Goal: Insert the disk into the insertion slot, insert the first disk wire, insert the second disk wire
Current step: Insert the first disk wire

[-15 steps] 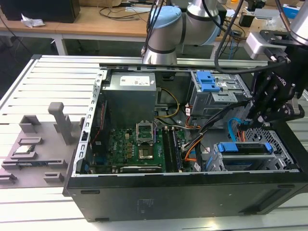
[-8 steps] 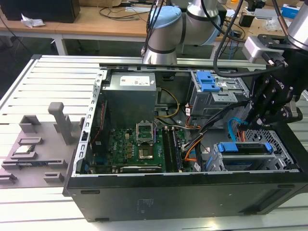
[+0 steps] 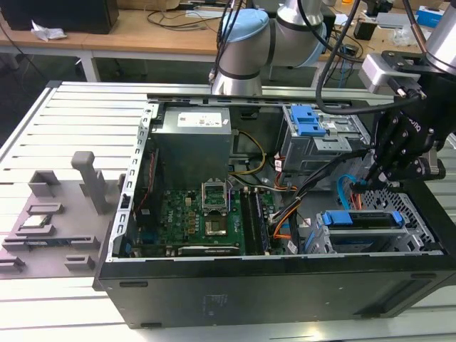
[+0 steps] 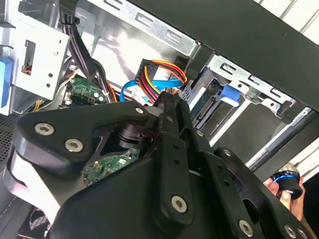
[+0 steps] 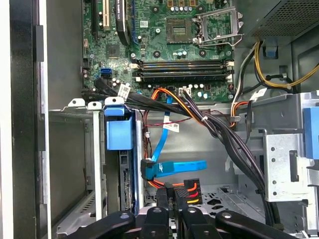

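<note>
Gripper (image 5: 171, 193) jaws nearly together, clamped on black plug (image 5: 188, 191) w/ coloured wires. Disk (image 3: 365, 219) sits in insertion slot (image 3: 410, 210) just below jaws; blue cable (image 5: 175, 167) just ahead of tips.

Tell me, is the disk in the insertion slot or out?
In: the disk sits with its blue carrier inside the insertion slot, between its metal walls.

A robotics lab or workshop is shown: a robot arm (image 3: 246, 50) is set at a slotted metal table (image 3: 85, 114), on which an opened computer tower (image 3: 214, 292) and grey plastic fixtures (image 3: 89, 182) are laid, and wooden benches (image 3: 128, 35) strewn with cables (image 3: 178, 18) are seen behind.
</note>
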Robot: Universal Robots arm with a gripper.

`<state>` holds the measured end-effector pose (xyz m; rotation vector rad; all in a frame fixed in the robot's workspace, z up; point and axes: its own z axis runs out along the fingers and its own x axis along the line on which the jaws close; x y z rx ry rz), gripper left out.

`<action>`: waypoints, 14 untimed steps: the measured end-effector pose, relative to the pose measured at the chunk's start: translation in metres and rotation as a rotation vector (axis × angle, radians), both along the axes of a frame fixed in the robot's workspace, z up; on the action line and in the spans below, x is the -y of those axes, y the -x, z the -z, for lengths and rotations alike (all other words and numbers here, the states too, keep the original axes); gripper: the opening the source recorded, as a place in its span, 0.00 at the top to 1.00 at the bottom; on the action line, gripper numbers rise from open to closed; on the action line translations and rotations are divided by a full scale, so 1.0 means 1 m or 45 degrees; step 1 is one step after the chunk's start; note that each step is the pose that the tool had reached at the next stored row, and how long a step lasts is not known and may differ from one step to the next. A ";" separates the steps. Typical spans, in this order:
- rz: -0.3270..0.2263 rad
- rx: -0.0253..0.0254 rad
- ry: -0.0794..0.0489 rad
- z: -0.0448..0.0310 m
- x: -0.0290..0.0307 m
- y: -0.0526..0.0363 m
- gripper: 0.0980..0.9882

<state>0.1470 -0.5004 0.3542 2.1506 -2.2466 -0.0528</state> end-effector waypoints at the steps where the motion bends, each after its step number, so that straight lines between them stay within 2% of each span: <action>1: 0.000 0.0000 0.000 0.0000 0.0000 0.0000 0.92; 4: 0.000 0.0000 0.001 0.0000 0.0031 -0.0001 0.92; 6: 0.000 0.0000 0.001 -0.0001 0.0078 0.0000 0.92; 10: 0.000 -0.0001 0.001 0.0000 0.0232 0.0000 0.92; 14: 0.000 0.0000 0.001 0.0001 0.0340 0.0000 0.92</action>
